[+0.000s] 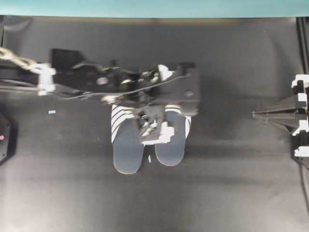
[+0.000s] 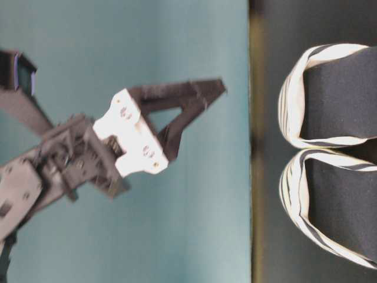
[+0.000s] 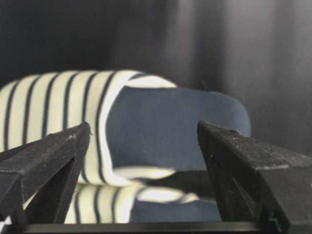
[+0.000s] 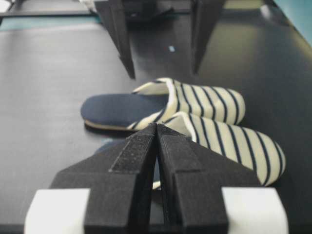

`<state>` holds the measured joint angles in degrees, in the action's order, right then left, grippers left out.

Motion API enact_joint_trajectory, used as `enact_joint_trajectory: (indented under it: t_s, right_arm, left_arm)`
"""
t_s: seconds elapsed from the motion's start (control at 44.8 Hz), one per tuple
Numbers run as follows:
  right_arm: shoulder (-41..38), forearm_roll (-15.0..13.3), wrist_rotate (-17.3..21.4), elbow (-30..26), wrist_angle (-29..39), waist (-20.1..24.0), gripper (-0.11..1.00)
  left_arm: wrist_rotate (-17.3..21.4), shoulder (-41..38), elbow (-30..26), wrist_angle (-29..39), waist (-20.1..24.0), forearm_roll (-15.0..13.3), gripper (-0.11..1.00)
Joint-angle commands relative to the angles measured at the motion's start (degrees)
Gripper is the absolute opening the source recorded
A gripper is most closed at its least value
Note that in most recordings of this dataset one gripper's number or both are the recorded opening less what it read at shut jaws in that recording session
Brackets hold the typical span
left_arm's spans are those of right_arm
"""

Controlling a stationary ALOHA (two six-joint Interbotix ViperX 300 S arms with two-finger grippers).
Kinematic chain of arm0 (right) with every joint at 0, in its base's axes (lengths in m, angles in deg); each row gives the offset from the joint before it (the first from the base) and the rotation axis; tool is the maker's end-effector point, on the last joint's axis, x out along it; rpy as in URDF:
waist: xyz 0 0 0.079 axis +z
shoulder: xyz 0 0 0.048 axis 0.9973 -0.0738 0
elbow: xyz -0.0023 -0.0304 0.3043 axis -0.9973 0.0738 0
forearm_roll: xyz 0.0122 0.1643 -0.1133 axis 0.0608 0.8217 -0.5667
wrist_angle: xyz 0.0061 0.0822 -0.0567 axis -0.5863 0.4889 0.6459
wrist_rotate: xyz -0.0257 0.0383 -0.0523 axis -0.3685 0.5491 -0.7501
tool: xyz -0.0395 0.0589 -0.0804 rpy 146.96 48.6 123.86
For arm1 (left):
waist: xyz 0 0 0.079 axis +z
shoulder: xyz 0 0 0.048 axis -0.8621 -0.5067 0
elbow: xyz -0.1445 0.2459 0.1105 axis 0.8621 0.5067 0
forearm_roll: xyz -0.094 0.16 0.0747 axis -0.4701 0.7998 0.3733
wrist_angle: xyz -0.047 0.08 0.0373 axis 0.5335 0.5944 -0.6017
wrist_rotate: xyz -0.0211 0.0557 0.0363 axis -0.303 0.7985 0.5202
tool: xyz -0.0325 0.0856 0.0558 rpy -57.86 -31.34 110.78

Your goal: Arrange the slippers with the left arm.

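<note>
Slippers (image 1: 147, 140) seemingly already paired side by side on tabletop (image 1: 231, 193); left end effector (image 4: 161, 48) hovering above, wide open, holding nothing.

From overhead, the left arm (image 1: 145, 89) covers the striped toes of the slippers (image 1: 128, 150); the table-level view cuts off their heels and blurs.

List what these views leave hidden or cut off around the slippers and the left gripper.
- Overhead: the left arm covers the slippers' striped toes.
- Overhead: the left gripper is blurred, so its height above the slippers is unclear.
- Table-level: the edge cuts off the heels.
- Left wrist: the finger hides part of the nearer slipper.
- Right wrist: the right gripper blocks the nearer slipper's heel.
</note>
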<state>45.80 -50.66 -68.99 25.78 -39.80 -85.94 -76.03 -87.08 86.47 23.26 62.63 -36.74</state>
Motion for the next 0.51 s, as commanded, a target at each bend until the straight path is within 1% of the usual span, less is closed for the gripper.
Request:
enact_joint_trajectory:
  t_s: [0.0, 0.067, 0.179, 0.335, 0.491]
  right_arm:
    - [0.4, 0.1, -0.3, -0.3, -0.1, 0.0, 0.00]
    - [0.7, 0.1, -0.3, -0.1, 0.0, 0.0, 0.00]
    - [1.5, 0.1, -0.3, -0.1, 0.0, -0.1, 0.00]
    - [2.1, 0.0, -0.3, -0.1, 0.0, -0.4, 0.00]
    - [2.3, 0.1, -0.3, -0.1, 0.0, -0.9, 0.00]
  left_arm:
    - [0.0, 5.3, 3.3, -2.5, -0.4, 0.0, 0.85]
    - [0.0, 7.6, 5.7, -4.5, -0.3, 0.0, 0.85]
    - [0.1, 12.5, 11.2, -10.5, -0.2, 0.0, 0.85]
    - [0.1, 17.0, 17.8, -18.6, 0.0, 0.0, 0.85]
    - [-0.4, 20.5, 22.7, -22.3, -0.1, 0.0, 0.85]
